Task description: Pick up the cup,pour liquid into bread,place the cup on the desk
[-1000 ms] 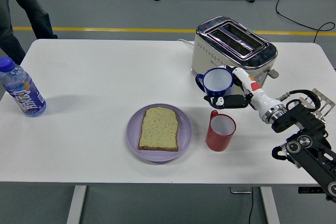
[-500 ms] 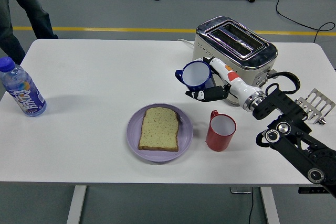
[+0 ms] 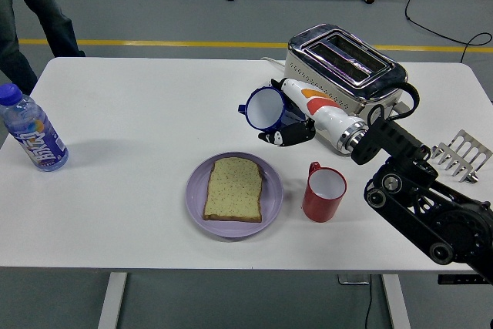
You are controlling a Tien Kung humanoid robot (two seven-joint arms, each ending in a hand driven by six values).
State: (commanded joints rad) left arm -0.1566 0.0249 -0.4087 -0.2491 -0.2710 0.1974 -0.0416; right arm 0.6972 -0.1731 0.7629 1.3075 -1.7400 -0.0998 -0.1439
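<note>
Table (image 3: pixel 139 113), broad, white and rectangular, is carrying everything in this scene. At its far right, a shiny chrome two-slot toaster (image 3: pixel 347 67) is standing, and a small metal toast rack (image 3: pixel 461 158) is sitting near the right edge. The robot's black right arm (image 3: pixel 424 206) is reaching in from the lower right, and its white-and-orange right hand (image 3: pixel 296 125) is clamping the dark blue enamel cup (image 3: pixel 266 109) with fingers wrapped around the body. Over the last second the cup has been travelling left, away from the toaster's front and towards the plate, and it is now tipping, its white mouth leaning left and towards the camera. It is hanging above the table just beyond the far right rim of the round lilac plate (image 3: pixel 271 199), not yet over the slice of brown bread (image 3: pixel 233 189) lying on it. That suggests the pick-up is done and the pour is beginning; the hand probably needs to carry the cup a little further over the slice before tilting more. No liquid is showing. A red ceramic mug (image 3: pixel 323 193) is standing just right of the plate, close under the arm's path. A plastic water bottle with a blue cap (image 3: pixel 31 132) is resting at the far left edge. A person's dark-trousered legs (image 3: pixel 31 5) are standing beyond the table's top left corner.
</note>
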